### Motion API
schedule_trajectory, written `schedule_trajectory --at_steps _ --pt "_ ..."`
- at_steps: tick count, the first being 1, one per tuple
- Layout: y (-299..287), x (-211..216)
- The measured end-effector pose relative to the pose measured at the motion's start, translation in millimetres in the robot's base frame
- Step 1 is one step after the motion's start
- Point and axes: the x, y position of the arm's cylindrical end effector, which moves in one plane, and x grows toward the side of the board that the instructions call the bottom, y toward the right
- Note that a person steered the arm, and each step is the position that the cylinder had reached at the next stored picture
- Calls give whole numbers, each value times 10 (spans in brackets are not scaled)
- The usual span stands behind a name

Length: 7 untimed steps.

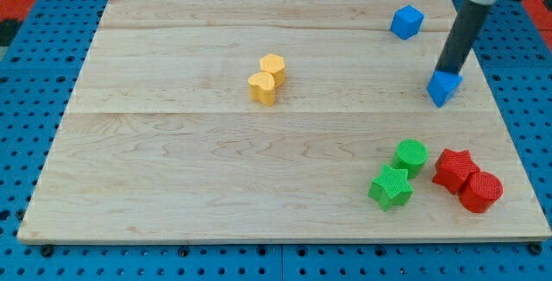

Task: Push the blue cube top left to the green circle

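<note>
A blue cube (406,21) sits near the view's top right of the wooden board (172,160). A second, smaller blue block (443,89) lies lower and to the right of it. My tip (442,75) rests right at the top of that smaller blue block, touching or nearly touching it. The dark rod slants up to the view's top right. The green circle (411,156) stands at the lower right, well below both blue blocks, with a green star (391,187) just below and left of it.
Two yellow blocks, a hexagon (273,67) and a heart (261,88), touch each other near the board's middle top. A red star (454,169) and a red cylinder (480,191) sit together right of the green pair, near the board's right edge.
</note>
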Motion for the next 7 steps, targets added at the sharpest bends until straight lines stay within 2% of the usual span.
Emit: schedule_trajectory --at_steps 1,2,3,4,5,6,7 --pt "-158 490" --pt "-466 721" --pt "-510 377" --pt "136 -624" --pt "299 -1511" --pt "-247 -1605" --pt "-621 -1082"
